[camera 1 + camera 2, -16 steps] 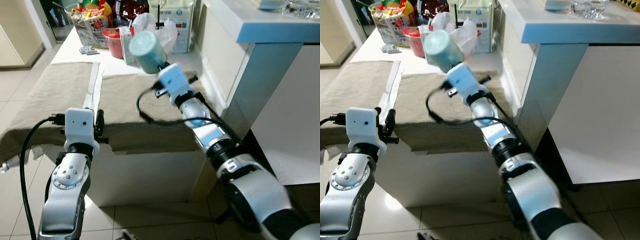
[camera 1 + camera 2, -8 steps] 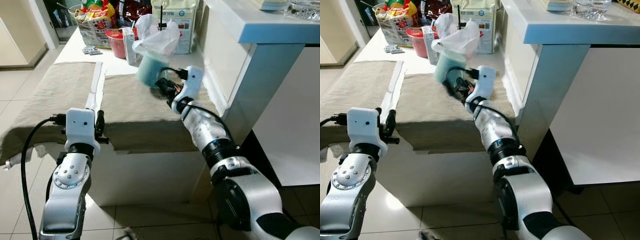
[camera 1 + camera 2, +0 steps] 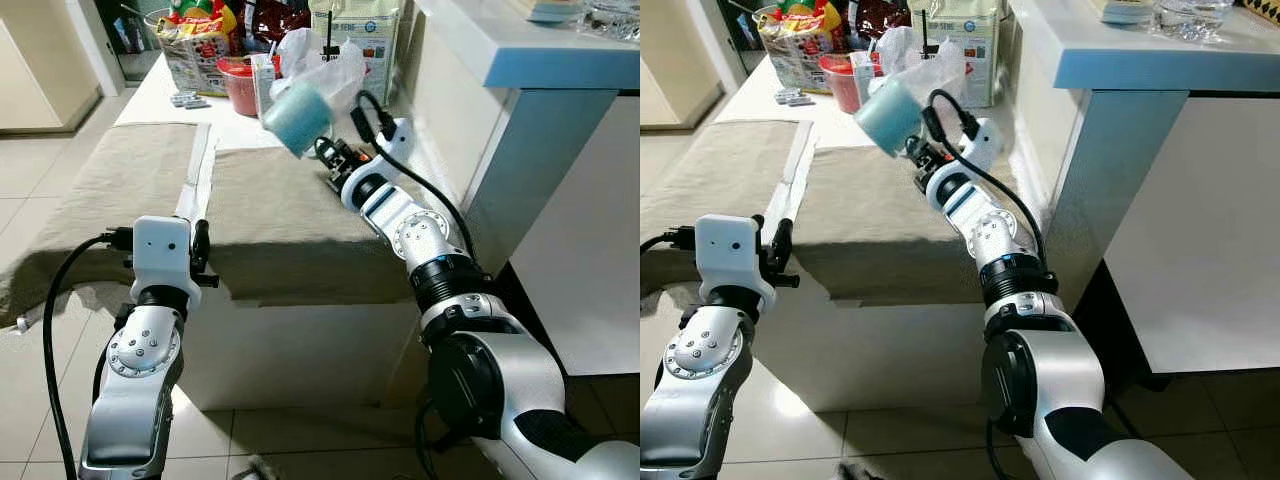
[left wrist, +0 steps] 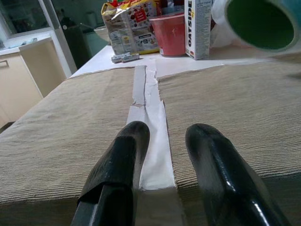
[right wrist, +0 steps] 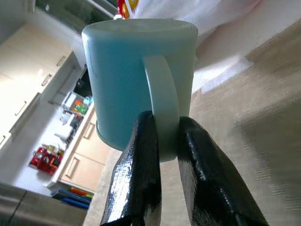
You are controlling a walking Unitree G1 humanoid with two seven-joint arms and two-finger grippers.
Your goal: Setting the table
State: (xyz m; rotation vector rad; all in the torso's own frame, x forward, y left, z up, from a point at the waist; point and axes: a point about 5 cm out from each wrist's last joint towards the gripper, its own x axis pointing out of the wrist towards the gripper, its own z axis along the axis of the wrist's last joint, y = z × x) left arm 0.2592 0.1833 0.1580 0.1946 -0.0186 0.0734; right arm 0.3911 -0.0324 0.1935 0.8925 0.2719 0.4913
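While the table is covered by 2 beige cloths, presumably as the setting surface, the light blue mug is held tilted above the right-hand cloth, not yet set down. Its handle is pinched by the right gripper. The left gripper is parted, holding nothing, at the near edge.

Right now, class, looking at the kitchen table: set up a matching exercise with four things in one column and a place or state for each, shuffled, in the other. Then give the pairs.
Things:
1. blue mug
2. red bowl
3. left gripper
4. snack bag

Places or states:
A. open, low over the white strip
B. far end of the table, beside the carton
C. held by its handle in the right gripper
D. far left corner

Pairs: 1-C, 2-B, 3-A, 4-D
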